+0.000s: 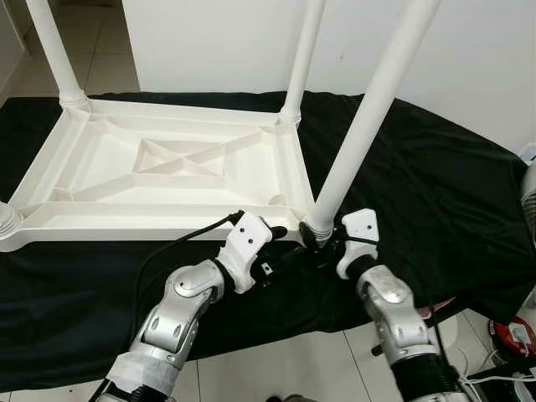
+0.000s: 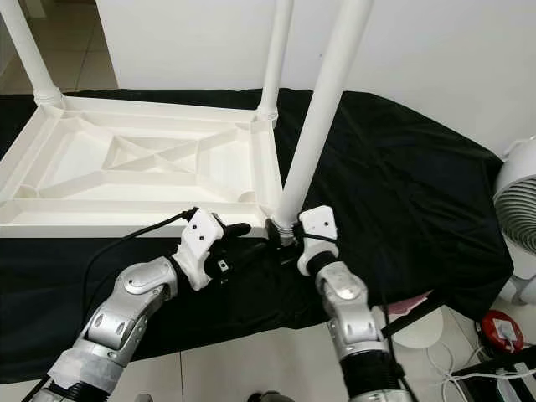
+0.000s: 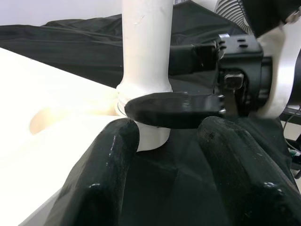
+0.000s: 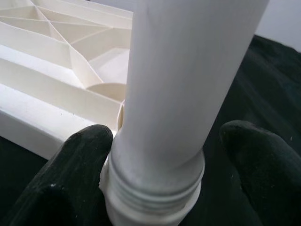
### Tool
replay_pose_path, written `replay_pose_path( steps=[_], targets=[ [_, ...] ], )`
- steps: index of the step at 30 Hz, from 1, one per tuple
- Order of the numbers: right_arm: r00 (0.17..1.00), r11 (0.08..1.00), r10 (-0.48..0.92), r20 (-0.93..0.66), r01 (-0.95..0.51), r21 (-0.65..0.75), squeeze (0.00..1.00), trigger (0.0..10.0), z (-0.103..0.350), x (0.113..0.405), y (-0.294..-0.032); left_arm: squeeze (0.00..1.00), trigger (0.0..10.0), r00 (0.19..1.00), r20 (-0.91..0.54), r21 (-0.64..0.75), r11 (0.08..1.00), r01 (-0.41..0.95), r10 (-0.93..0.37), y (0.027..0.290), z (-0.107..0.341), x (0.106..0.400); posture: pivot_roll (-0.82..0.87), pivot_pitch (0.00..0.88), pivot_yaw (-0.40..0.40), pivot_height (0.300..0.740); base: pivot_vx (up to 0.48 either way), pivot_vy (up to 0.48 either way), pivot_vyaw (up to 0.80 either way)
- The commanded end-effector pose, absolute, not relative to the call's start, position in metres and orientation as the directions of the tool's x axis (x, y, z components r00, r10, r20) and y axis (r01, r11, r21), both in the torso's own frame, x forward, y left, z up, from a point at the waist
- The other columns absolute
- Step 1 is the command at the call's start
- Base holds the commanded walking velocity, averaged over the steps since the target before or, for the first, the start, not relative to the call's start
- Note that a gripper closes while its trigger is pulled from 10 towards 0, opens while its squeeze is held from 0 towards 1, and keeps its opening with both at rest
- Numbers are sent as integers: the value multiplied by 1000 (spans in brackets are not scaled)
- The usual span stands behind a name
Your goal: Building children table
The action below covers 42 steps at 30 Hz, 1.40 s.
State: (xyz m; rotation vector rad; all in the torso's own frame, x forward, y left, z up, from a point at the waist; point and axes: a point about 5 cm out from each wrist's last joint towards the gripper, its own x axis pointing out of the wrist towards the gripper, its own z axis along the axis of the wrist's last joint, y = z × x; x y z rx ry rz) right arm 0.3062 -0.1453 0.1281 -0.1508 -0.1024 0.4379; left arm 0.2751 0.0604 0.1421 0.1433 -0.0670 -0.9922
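Observation:
A white plastic children's table [image 1: 159,219] lies upside down on a black cloth [image 1: 435,193]. Legs stand up from its far left corner [image 1: 55,50], far right corner [image 1: 303,59] and near right corner [image 1: 368,109]. My right gripper [image 1: 316,239] is open and straddles the base of the near right leg [image 4: 178,84]. One finger [image 4: 70,174] touches the leg's threaded collar and the other [image 4: 263,165] stands slightly off it. My left gripper [image 1: 280,244] is open just left of that corner, its fingers [image 3: 108,165] pointing at the leg's base [image 3: 143,89].
A threaded white stub [image 1: 7,219] shows at the table's near left corner. At the right stand a white fan [image 2: 517,209] and a red object [image 2: 502,331] on the tiled floor, with cables. A white wall [image 1: 209,42] runs behind.

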Motion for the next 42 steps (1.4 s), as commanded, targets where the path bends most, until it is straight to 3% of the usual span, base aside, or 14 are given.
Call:
replay_pose_path(
  steps=[1, 12, 27, 40, 41, 42],
  targets=[
    [893, 888, 444, 77, -427, -171, 0, 10000, 130, 308, -148, 0, 10000, 570, -10, 154, 562, 813, -822, 59, 141, 276, 42, 51, -78, 740, 0, 0, 0],
    [866, 862, 490, 101, -463, -206, 0, 10000, 141, 320, -150, 0, 10000, 596, 13, 188, 587, 787, -803, 67, 152, 287, 56, 69, -73, 740, 0, 0, 0],
    [854, 854, 506, 122, -476, -209, 0, 10000, 143, 320, -152, 0, 10000, 597, 1, 176, 588, 790, -802, 69, 146, 280, 44, 93, -81, 740, 0, 0, 0],
    [771, 761, 633, 62, -607, -230, 0, 10000, 140, 324, -139, 0, 10000, 604, -7, 187, 592, 784, -797, 74, 149, 285, 52, 100, -68, 740, 0, 0, 0],
    [757, 745, 651, 48, -626, -230, 0, 8078, 139, 325, -138, 0, 10000, 604, -10, 187, 591, 784, -797, 75, 149, 285, 58, 102, -68, 740, 0, 0, 0],
    [757, 745, 651, 48, -626, -230, 0, 8078, 139, 325, -138, 0, 10000, 604, -10, 187, 591, 784, -797, 75, 149, 285, 58, 102, -68, 740, 0, 0, 0]
  ],
)
